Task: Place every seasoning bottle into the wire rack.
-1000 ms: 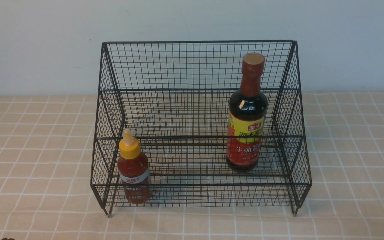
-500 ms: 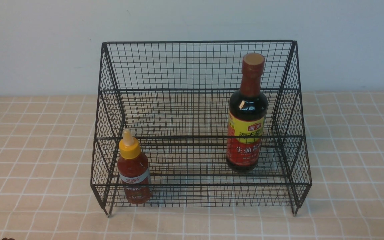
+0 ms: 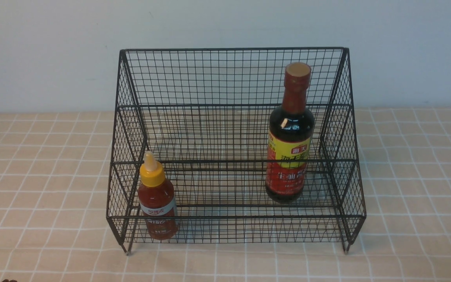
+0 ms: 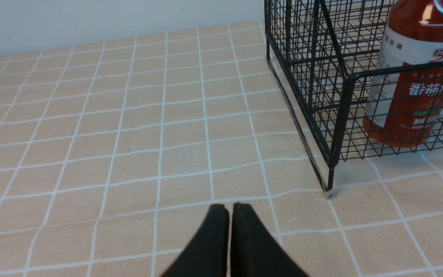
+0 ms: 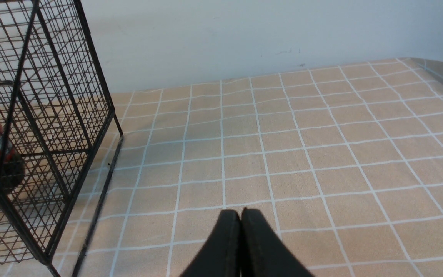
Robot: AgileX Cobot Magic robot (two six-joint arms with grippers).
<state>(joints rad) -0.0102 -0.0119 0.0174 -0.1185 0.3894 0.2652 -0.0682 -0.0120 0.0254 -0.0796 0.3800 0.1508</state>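
Front view: both bottles (image 3: 290, 125) (image 3: 158, 196) unmoved inside the wire rack (image 3: 231, 216).

You have a black wire rack (image 3: 225, 161) standing upright on the bench, with stepped tiers, a tall mesh back and sloping mesh sides. Both bottles are inside it, well apart. The squeeze bottle (image 3: 158, 199) is at the rack's left end, in the front tier behind the front mesh; its contents are red, its nozzle cap yellow, its label pale, and it leans slightly. The soy-sauce bottle (image 3: 290, 137) sits farther back towards the right end, nearly upright, its glass dark, its cap red-brown, its label red and yellow. You will find both caps on.
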